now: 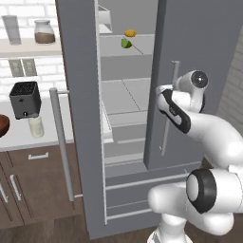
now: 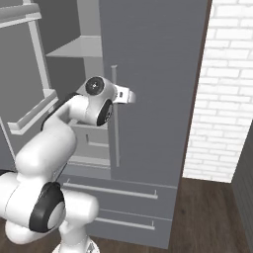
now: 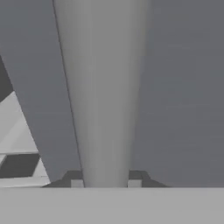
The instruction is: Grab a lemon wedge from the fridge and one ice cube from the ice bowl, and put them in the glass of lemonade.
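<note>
The grey fridge has its left door swung open and its right door shut. A yellow-orange lemon wedge lies on an upper shelf inside. My gripper is shut on the right door's vertical silver handle, about a third of the way down the bar. In the right base view the gripper reaches in from the left. The glass of lemonade stands on the counter at the left, below the black toaster. Part of the reddish-brown ice bowl shows at the left edge.
A green piece of fruit sits just below the lemon wedge. The open door's long handle juts toward the counter. A white brick wall stands right of the fridge. A shelf holds a jar above the counter.
</note>
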